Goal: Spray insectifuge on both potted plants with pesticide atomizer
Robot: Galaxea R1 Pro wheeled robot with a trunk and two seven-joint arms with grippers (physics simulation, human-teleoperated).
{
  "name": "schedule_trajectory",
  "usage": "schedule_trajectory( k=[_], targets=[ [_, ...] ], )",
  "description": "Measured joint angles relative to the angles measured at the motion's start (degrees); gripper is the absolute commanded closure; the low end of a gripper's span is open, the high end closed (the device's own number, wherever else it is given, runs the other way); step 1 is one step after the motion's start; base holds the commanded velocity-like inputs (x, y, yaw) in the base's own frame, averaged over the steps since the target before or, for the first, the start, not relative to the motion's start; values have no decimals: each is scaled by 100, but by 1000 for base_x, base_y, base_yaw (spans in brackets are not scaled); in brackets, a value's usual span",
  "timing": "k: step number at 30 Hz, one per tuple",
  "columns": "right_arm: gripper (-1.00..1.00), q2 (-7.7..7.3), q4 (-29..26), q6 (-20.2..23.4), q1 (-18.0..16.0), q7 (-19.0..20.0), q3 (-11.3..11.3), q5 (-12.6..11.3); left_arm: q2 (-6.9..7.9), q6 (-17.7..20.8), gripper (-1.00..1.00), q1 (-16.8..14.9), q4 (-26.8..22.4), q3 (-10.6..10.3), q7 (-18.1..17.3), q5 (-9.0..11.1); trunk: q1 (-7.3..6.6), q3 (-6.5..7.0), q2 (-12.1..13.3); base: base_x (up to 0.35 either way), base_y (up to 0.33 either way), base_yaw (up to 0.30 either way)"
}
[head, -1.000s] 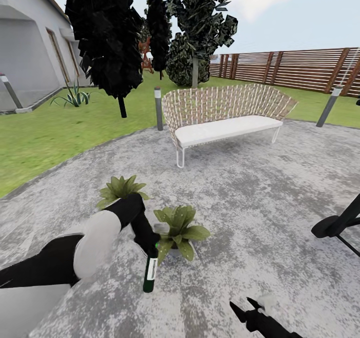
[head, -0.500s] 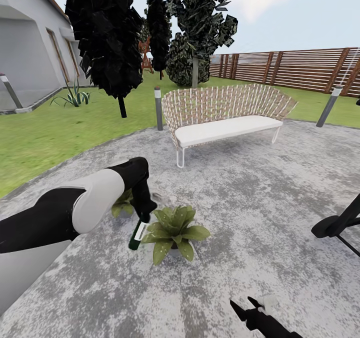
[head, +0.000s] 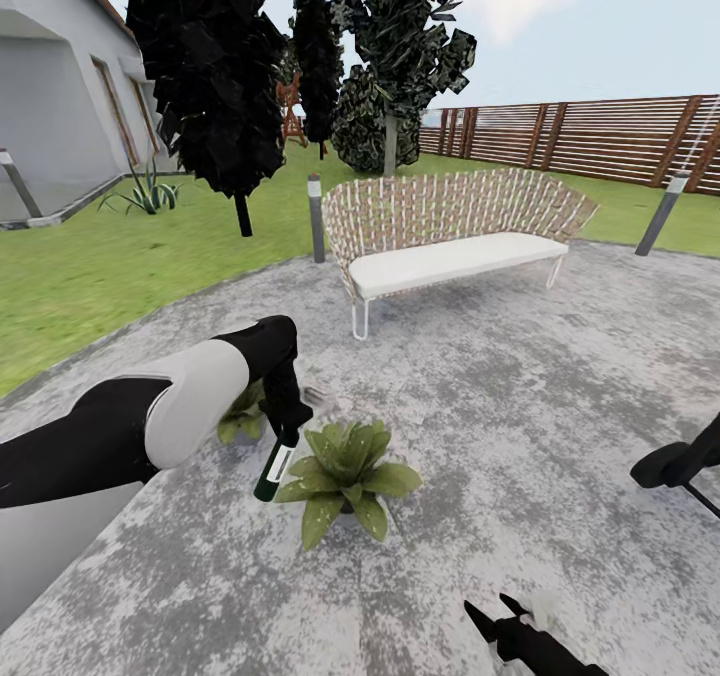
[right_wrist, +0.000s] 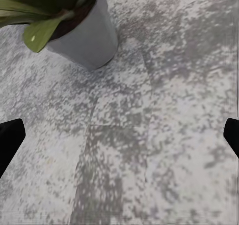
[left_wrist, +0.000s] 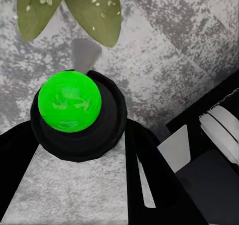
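Two potted plants stood on the mottled grey paving: the near plant in full sight, the far plant half hidden behind the left arm. One pesticide atomizer hung tilted, top upward, clamped in the left gripper, just beside the near plant's leaves. The right gripper stood spread wide above bare paving. One wicker bench and three bollard lamps stood beyond.

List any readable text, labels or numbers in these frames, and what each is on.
No text can be read in any view.
White label on the atomizer, held in the left gripper: too small and blurred to read.
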Motion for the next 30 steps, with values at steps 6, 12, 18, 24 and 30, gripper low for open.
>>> schedule_trajectory(
  k=[6,12,18,24,30],
  targets=[
    [-100,-1,0,0,0,-1,2,0,0,-7,100,38,-1,5,-2,2,3,0,0,142,-216,0],
    [-100,-1,-1,0,0,-1,-1,0,0,-9,100,41,-1,8,-7,0,4,0,1,-77,-272,0],
    [-100,-1,1,0,0,-1,2,0,0,-31,100,82,14,20,-48,10,4,0,0,-70,-272,0],
    [-100,0,9,3,0,-2,3,0,0,-67,100,326,19,12,-294,-38,3,0,0,-4,-79,0],
    [-100,0,3,0,0,-2,2,0,0,-72,100,351,16,-2,-313,-46,3,0,0,0,-3,0]
  ],
)
